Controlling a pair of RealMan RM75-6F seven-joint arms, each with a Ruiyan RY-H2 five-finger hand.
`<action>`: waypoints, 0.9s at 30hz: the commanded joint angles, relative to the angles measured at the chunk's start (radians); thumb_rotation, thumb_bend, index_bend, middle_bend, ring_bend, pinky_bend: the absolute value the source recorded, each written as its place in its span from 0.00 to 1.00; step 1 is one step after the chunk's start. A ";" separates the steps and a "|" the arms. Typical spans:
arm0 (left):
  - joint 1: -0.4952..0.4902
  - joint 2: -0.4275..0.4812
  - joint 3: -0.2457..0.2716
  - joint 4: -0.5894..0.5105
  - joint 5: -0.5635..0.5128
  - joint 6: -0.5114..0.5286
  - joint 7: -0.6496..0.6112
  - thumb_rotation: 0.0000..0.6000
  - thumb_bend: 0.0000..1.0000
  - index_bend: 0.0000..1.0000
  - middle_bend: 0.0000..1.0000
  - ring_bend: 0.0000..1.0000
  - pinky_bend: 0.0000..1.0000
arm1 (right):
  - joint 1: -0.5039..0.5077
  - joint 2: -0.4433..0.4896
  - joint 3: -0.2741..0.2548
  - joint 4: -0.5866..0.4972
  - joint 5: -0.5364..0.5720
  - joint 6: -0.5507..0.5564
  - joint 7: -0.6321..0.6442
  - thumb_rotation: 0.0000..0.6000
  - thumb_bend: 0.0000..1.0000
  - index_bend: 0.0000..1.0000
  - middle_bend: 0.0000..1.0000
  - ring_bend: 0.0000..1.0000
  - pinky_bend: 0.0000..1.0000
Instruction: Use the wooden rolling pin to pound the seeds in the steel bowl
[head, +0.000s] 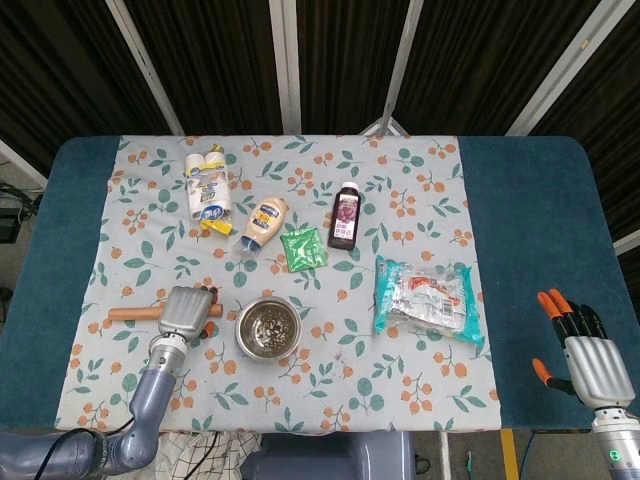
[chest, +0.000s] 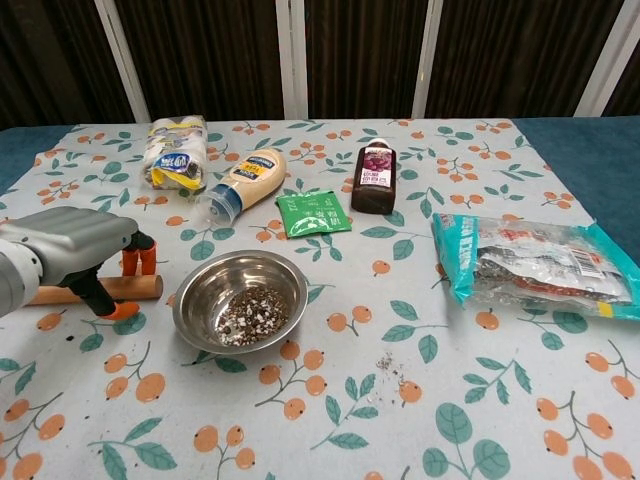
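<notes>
Wooden pin: flat on the cloth, left of the bowl, lying crosswise.
Left hand: I have it palm down over the pin, orange-tipped fingers straddling the pin; a firm grip I cannot tell.
Right hand: at the table's right edge, fingers spread, holding nothing.
Seeds: in the bowl's bottom.

On my counter, the steel bowl sits low and left of centre, seeds in it. The rolling pin lies just left, my left hand over it. My right hand is at the lower right, well apart.
</notes>
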 joint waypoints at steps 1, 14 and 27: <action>-0.003 -0.002 0.002 0.004 0.000 0.002 -0.002 1.00 0.44 0.39 0.42 0.85 0.96 | 0.000 0.000 0.000 0.000 -0.001 0.000 -0.001 1.00 0.35 0.00 0.00 0.00 0.00; -0.020 -0.024 0.020 0.025 0.002 0.012 -0.009 1.00 0.73 0.58 0.69 0.86 0.96 | -0.001 -0.001 0.001 -0.001 0.003 0.000 0.000 1.00 0.35 0.00 0.00 0.00 0.00; 0.006 0.048 0.049 -0.020 0.102 0.055 -0.078 1.00 0.89 0.64 0.75 0.87 0.97 | -0.004 0.001 0.000 -0.006 0.007 0.002 0.005 1.00 0.35 0.00 0.00 0.00 0.00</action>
